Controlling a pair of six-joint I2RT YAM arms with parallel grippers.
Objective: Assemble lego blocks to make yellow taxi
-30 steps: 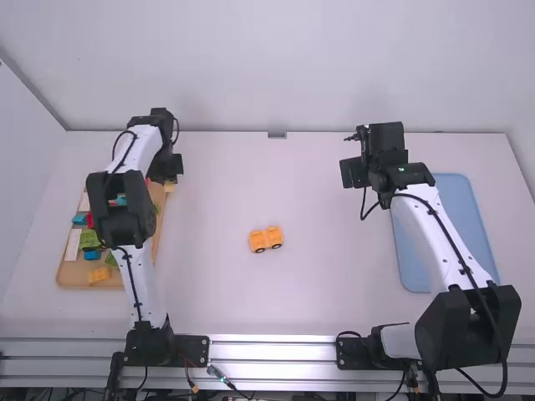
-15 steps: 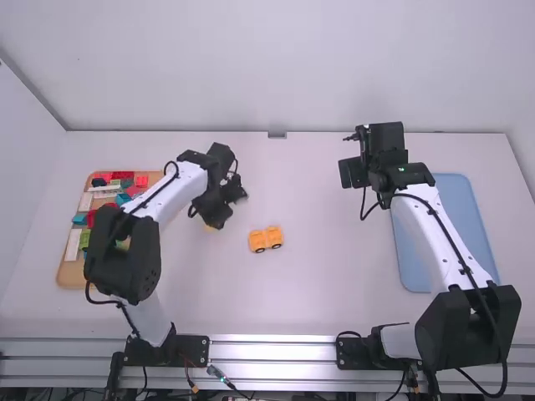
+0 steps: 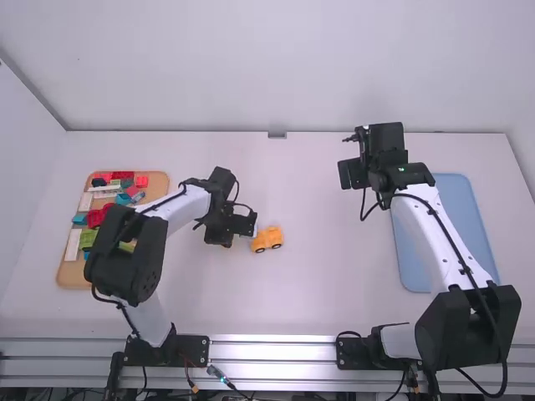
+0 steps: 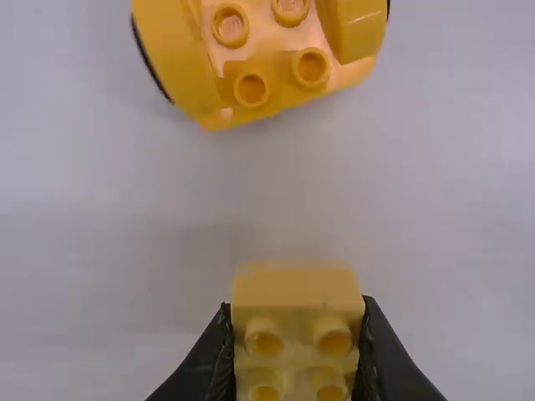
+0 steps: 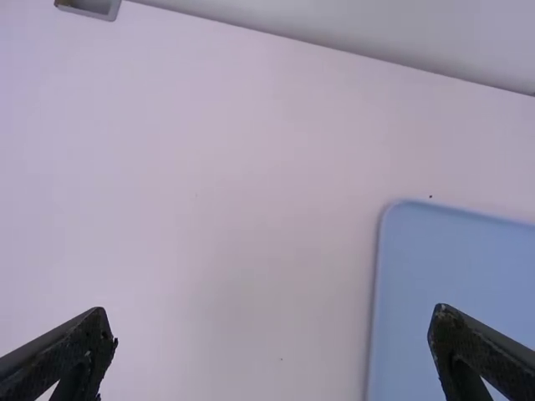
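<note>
High view: yellow car (image 3: 268, 240), blk wheels, on white tbl (image 3: 334, 292). L gripper (image 3: 227, 227) just beside it; R gripper (image 3: 353, 174) well apart, nr blue tray (image 3: 456, 209). Vs prev. frame, L gripper has moved closer to car; car in same spot.

L wrist view: L gripper (image 4: 298, 334) clamped on yellow brick (image 4: 297, 288) w/ round studs. Car apart fr. brick, studs btwn 2 raised ends.

R wrist view: R gripper (image 5: 272, 330) released, fingers wide apart.

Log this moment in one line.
left gripper: shut on yellow block | yellow wheeled piece: on table, apart from block | right gripper: open
</note>
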